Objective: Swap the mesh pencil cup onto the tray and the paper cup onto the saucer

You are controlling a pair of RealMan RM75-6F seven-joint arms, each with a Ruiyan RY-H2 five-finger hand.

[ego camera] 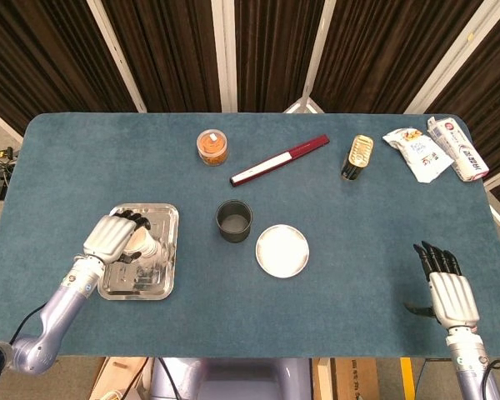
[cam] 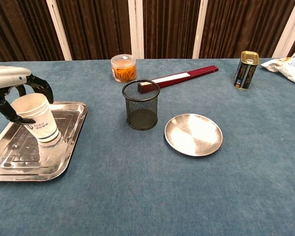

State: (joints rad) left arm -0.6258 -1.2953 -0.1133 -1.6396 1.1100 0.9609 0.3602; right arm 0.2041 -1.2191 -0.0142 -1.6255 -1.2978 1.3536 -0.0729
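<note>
On the tray (cam: 64,157), left robot hand (ego camera: 112,237) grips paper cup (cam: 38,119).

Head view looks down from above; chest view faces low across the table (cam: 265,162).

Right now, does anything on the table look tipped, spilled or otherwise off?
Only the paper cup: it stands tilted in the tray, leaning inside the left hand curled around its rim. The mesh pencil cup stands upright, beside the bare saucer. Nothing spilled.

Paper cup (cam: 38,118) on tray (cam: 64,152), left of mesh pencil cup (cam: 141,105); saucer (cam: 193,134) right
</note>
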